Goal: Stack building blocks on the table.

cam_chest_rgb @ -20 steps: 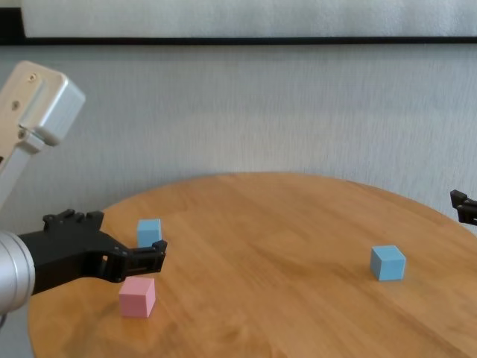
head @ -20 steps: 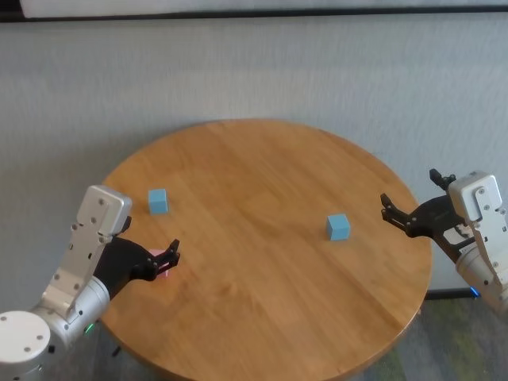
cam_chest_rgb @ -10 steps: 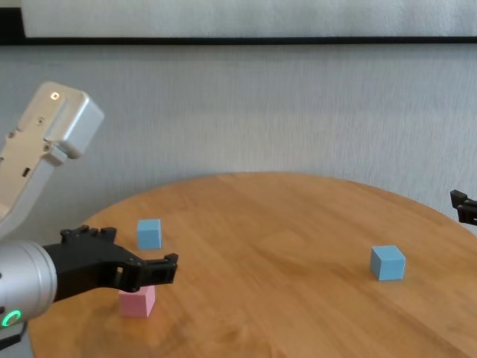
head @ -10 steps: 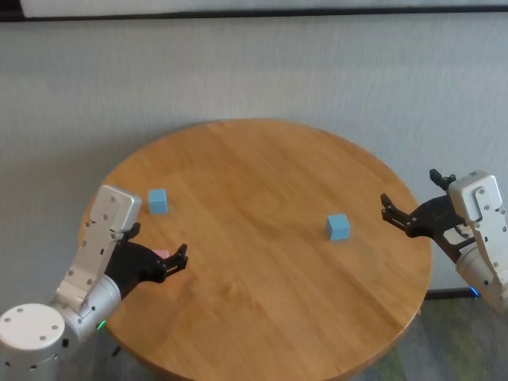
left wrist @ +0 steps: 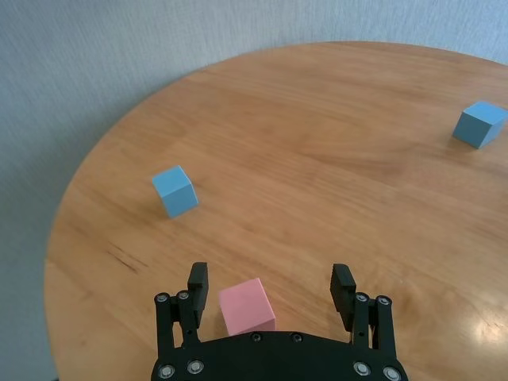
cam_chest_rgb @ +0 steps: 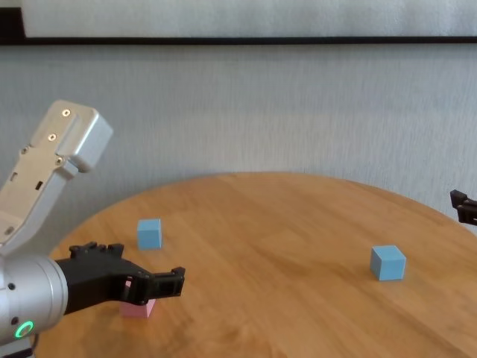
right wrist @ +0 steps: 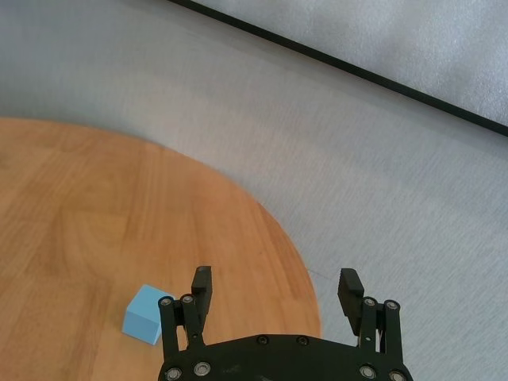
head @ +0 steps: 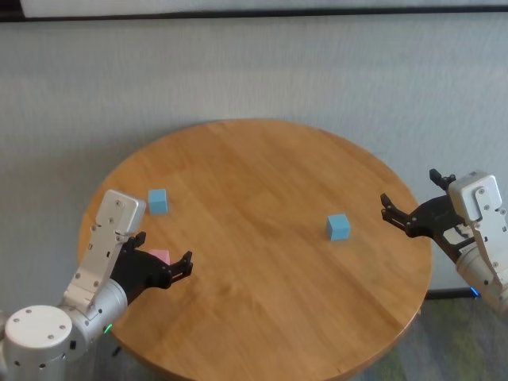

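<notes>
Blocks sit scattered on the round table (head: 262,182), none stacked yet. Nearest, at the left edge, the pink block (left wrist: 247,306) rests below the widely spread fingers of the left gripper (left wrist: 271,286), which hovers above it without touching; that placement looks like the set-up for a pinch on its flat side faces. Just beyond it, the left blue block (head: 158,201) stands alone. Over on the right, the other blue block (head: 337,227) lies near the right gripper (head: 389,210), which hangs open past the rim, seemingly parked. All three are matte, sharp-edged cubes; the tabletop is smooth light-brown wood grain with a faint sheen.
</notes>
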Controlling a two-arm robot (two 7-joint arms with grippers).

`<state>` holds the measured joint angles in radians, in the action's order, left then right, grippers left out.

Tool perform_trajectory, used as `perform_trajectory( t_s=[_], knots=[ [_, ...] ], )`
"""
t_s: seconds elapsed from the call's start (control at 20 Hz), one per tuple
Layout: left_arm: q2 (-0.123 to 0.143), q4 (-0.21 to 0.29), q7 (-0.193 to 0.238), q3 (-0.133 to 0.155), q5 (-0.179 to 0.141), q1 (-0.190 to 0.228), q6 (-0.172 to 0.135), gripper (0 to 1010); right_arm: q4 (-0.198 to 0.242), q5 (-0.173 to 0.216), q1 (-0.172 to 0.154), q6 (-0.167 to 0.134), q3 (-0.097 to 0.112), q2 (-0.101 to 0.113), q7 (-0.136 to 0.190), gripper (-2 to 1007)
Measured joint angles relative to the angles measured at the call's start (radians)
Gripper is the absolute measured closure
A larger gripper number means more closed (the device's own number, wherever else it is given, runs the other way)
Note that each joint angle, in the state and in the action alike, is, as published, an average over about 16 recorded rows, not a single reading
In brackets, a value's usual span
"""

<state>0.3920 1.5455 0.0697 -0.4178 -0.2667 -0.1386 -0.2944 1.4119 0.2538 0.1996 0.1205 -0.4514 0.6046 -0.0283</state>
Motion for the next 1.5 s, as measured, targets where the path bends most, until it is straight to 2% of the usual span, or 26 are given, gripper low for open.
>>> perform_trajectory(
  t_s=[0.8, 1.5],
  knots=[
    [-0.033, -0.038, 0.016, 0.022, 0.023, 0.002, -0.028, 10, 0.000, 0.000, 0.000, 0.000, 0.000, 0.000, 0.000, 0],
    [-0.060, -0.074, 0.034, 0.041, 0.048, -0.004, -0.038, 10, 0.000, 0.000, 0.000, 0.000, 0.000, 0.000, 0.000, 0]
  ],
)
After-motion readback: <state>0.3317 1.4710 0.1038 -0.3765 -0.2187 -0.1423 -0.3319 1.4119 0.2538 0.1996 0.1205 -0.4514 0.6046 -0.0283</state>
